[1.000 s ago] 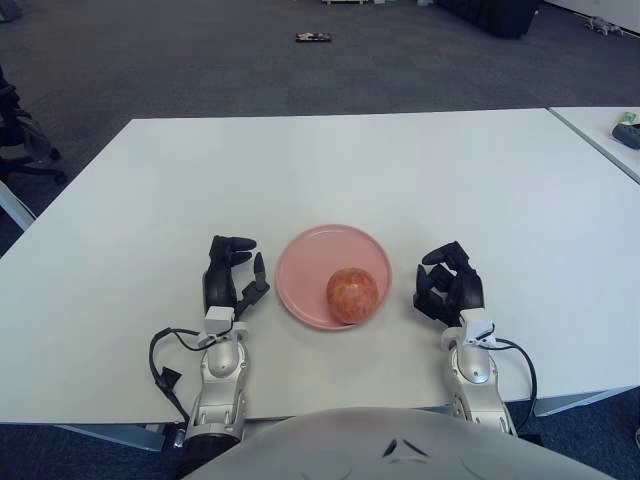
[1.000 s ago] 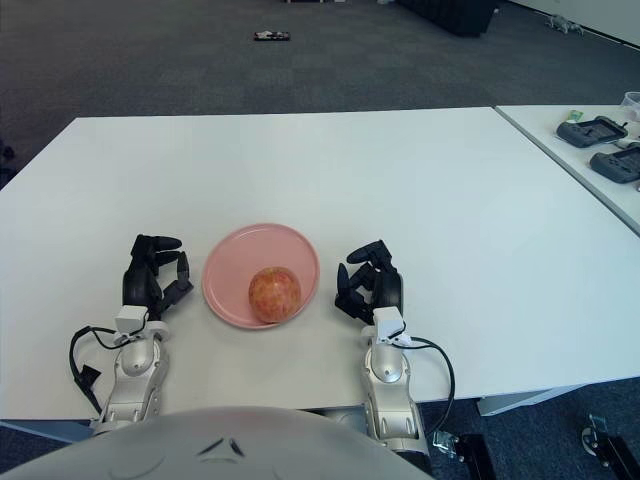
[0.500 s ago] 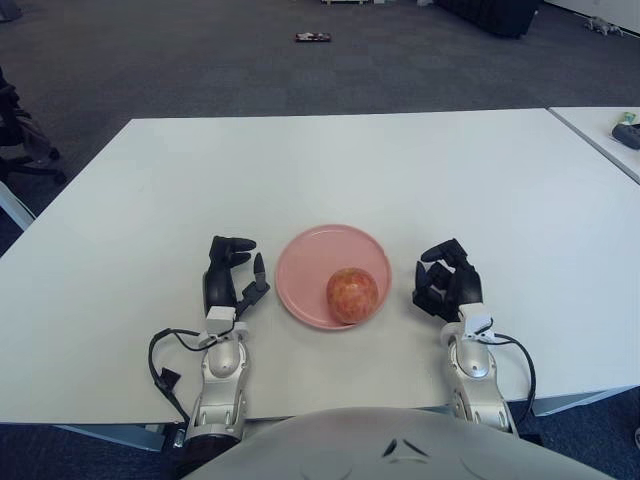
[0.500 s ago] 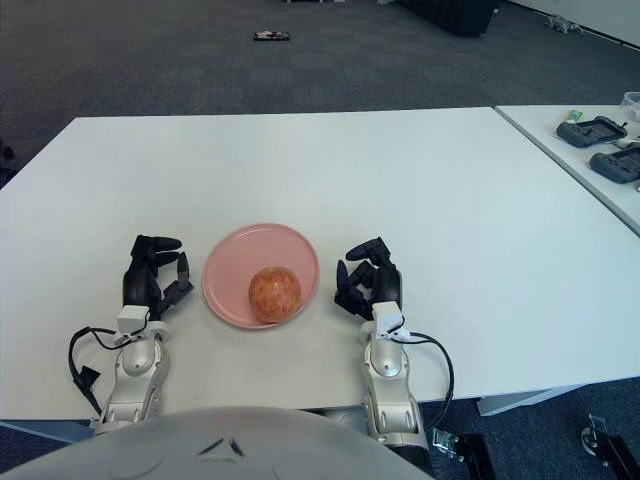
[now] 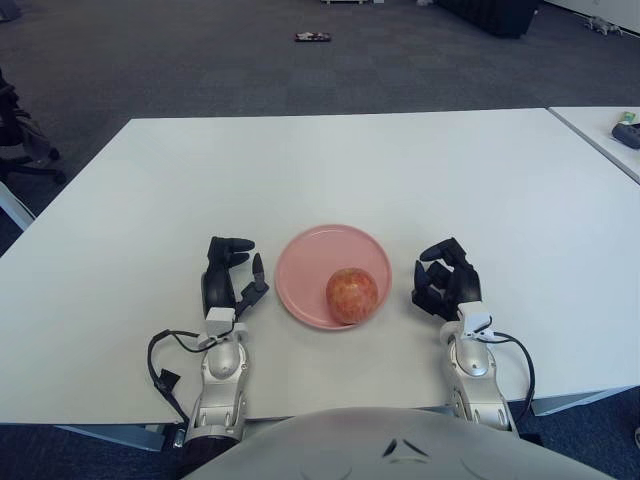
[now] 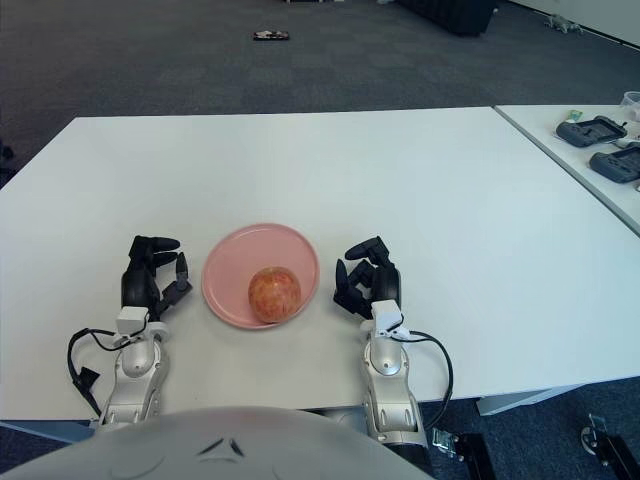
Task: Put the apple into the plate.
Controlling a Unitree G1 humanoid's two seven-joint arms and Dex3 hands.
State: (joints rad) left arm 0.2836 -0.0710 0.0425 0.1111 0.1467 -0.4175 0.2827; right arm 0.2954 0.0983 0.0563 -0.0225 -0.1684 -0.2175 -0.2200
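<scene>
The apple point(image 5: 352, 294) sits inside the pink plate point(image 5: 318, 250), near its right front edge, so the task looks done. The right hand point(image 5: 446, 285) is just beside the plate on the right, fingers loosely curled, holding nothing. The left hand point(image 5: 228, 277) is on the other side, also empty and relaxed. One risk: a careless hand move could knock the plate, and the apple could roll over the low rim onto the table point(image 5: 350, 170).

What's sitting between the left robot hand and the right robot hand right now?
The pink plate with the apple on its near right part lies between the left robot hand and right robot hand; neither touches it. Both eye views show this.
</scene>
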